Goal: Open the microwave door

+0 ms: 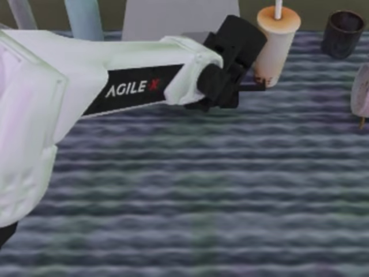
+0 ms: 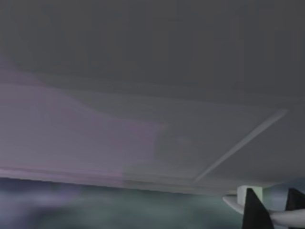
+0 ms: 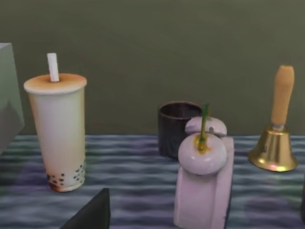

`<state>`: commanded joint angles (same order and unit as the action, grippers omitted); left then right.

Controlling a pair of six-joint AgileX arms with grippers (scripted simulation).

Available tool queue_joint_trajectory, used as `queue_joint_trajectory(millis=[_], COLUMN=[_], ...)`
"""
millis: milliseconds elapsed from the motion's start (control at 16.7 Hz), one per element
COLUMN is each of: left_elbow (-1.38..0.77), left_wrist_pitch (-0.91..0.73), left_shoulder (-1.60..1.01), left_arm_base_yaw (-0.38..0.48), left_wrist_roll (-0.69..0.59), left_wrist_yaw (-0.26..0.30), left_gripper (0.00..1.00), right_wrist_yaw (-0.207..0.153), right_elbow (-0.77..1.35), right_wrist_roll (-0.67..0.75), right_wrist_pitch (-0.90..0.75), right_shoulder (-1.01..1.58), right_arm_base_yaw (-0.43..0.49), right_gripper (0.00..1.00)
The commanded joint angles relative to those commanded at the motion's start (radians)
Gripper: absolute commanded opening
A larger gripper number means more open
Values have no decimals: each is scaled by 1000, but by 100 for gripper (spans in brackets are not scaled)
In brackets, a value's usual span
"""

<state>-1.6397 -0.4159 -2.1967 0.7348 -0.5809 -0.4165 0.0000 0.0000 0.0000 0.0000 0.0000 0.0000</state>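
The microwave [image 1: 164, 17] stands at the back middle of the table, mostly hidden behind my left arm. In the left wrist view the microwave door [image 2: 143, 133] fills the picture from very close, with its greyish window. The door's pale handle bar [image 2: 232, 201] shows at one edge. My left gripper [image 2: 275, 212] has its two dark fingertips standing close together on either side of that bar. From above, the left gripper [image 1: 245, 86] sits at the microwave's front right corner, next to the cup. My right gripper [image 3: 97, 214] is parked off the top view.
A tall orange-beige cup with a straw [image 1: 277, 46] stands just right of the left gripper. A dark mug [image 1: 343, 32] sits at the back right. A pale pink object [image 1: 360, 95] is at the right edge, and a brass bell [image 3: 274, 152] beyond it.
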Motion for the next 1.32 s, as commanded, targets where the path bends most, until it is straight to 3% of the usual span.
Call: queue_joint_trajectory(millis=[1320], left_elbow=[59], left_wrist_pitch=[40], left_shoulder=[34], left_arm_base_yaw=[-3], left_wrist_roll=[40], left_wrist_yaw=[25], left_gripper=[0], right_wrist_yaw=[0], right_elbow=[0], right_wrist_roll=[0], right_wrist_pitch=[0], right_shoulder=[0], right_arm_base_yaw=[0], right_gripper=[100])
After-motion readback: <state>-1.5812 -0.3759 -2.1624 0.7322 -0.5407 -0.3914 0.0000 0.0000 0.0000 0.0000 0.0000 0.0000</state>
